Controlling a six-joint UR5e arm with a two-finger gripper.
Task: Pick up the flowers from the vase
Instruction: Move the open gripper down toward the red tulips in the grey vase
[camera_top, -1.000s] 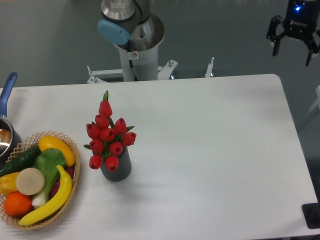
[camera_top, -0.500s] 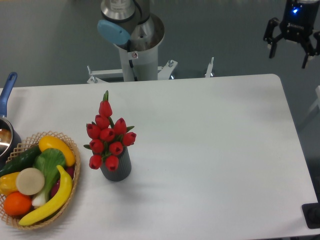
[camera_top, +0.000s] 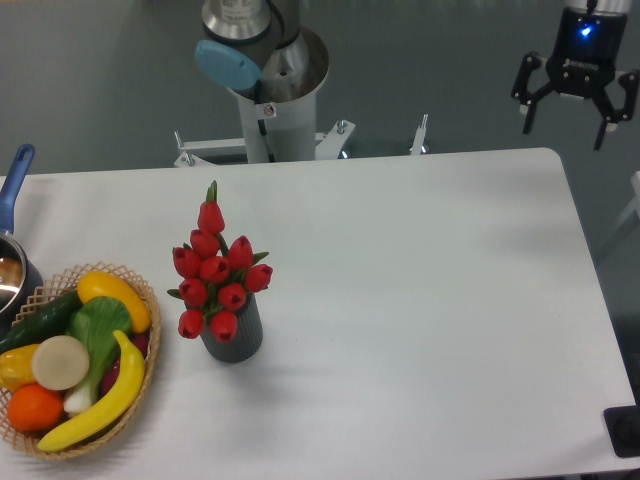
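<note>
The gripper (camera_top: 564, 125) is hanging with its two fingers spread wide apart and pointing downward, gripping nothing, up past the far right corner of the table (camera_top: 420, 300) and well apart from the vase (camera_top: 235, 335). The flowers (camera_top: 215, 270) are standing in the vase, which is sitting upright just beside the wicker basket (camera_top: 130, 400) of toy fruit; the bunch's long axis is running up from the vase mouth toward the arm's base (camera_top: 275, 110), seemingly leaning a little.

flowers (camera_top: 218, 270) hide vase (camera_top: 236, 335) mouth, pot (camera_top: 12, 262) cut off left
</note>
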